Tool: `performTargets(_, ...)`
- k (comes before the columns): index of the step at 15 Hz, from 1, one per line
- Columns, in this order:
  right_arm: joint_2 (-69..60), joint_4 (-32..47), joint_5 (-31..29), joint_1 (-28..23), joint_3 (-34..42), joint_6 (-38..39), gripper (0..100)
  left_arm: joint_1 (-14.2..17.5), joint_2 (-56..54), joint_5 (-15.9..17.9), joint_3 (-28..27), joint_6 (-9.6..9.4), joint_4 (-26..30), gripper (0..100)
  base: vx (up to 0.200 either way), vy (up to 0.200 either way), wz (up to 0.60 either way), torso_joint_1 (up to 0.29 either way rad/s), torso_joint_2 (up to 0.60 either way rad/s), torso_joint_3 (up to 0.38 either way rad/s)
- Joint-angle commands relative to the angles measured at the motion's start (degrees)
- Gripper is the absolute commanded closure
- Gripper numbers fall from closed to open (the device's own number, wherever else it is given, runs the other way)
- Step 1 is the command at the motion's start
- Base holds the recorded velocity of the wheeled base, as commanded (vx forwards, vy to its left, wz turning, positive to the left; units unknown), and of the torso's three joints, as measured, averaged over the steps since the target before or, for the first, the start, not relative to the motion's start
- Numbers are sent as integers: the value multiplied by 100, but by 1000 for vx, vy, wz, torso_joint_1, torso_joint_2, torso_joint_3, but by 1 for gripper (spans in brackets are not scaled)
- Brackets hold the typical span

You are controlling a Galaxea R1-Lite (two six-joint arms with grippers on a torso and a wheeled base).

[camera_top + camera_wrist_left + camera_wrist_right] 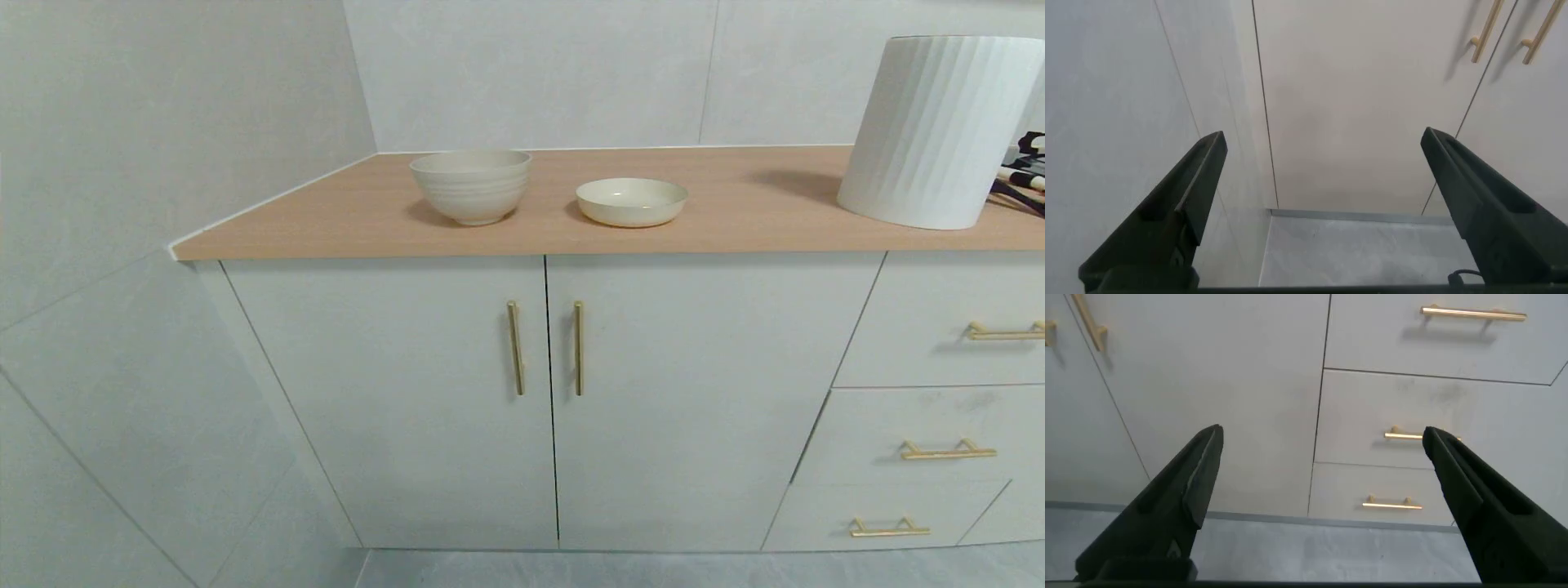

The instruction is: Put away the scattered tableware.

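Two pieces unstowed on table (735, 220): bowl (471, 186), dish (631, 202). Cabinet doors (392, 392) shut. Left gripper (1323, 137), right gripper (1321, 431): jaws spread, empty.

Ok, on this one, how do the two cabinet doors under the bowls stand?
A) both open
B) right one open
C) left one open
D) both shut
D: the left door and right door sit flush below the countertop, which holds the deep bowl and shallow bowl.
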State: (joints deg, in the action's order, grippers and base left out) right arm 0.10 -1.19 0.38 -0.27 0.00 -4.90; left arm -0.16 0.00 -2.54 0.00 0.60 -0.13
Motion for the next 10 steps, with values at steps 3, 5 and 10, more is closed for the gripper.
performTargets(3, 307, 40, 463, 71, -861, 121, 0, -2, 0, -1, 0, 2, -4, 0, 0, 0, 0, 0, 0, 0)
performTargets(5, 1036, 67, 982, 80, -1195, 130, 0, -2, 0, -1, 0, 2, -4, 0, 0, 0, 0, 0, 0, 0)
performTargets(10, 3743, 14, 2432, 211, -2065, 121, 0, -2, 0, -1, 0, 2, -4, 0, 0, 0, 0, 0, 0, 0)
